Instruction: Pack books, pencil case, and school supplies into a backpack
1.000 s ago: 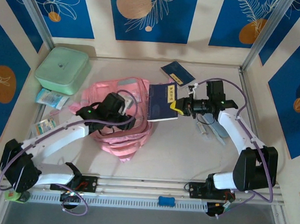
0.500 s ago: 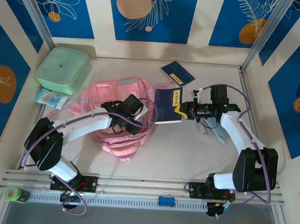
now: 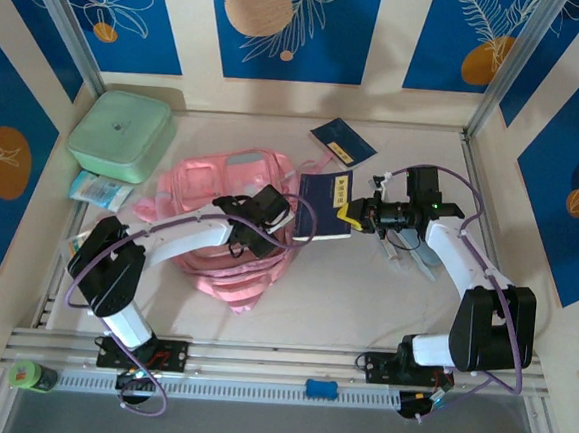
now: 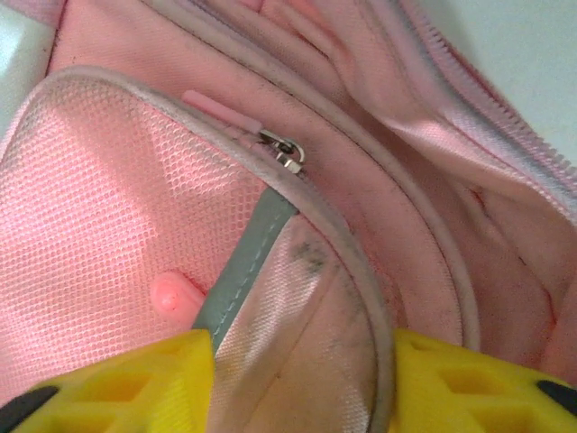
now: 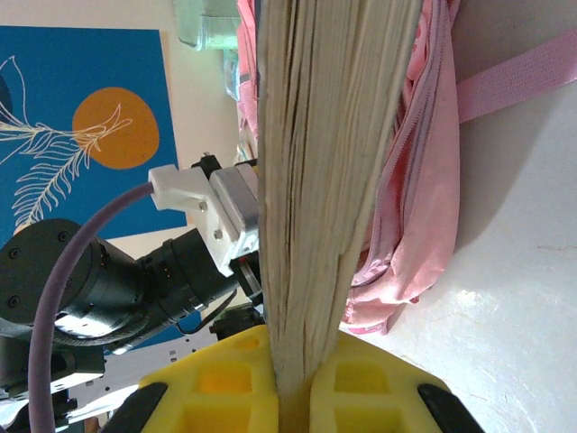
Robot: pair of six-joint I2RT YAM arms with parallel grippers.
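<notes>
We see the top picture bright and even, and the light seems to come from above. The pale table has only small, soft shadows beside the backpack. Things look sharp there, and the side walls lean outward near the edges. In the left wrist picture the backpack is clear, with a darker fold on the right, but the yellow fingers at the bottom look fuzzy. In the right wrist picture the pages of the book are sharp, a white shiny spot sits on the table, and the backpack throws a grey shadow
</notes>
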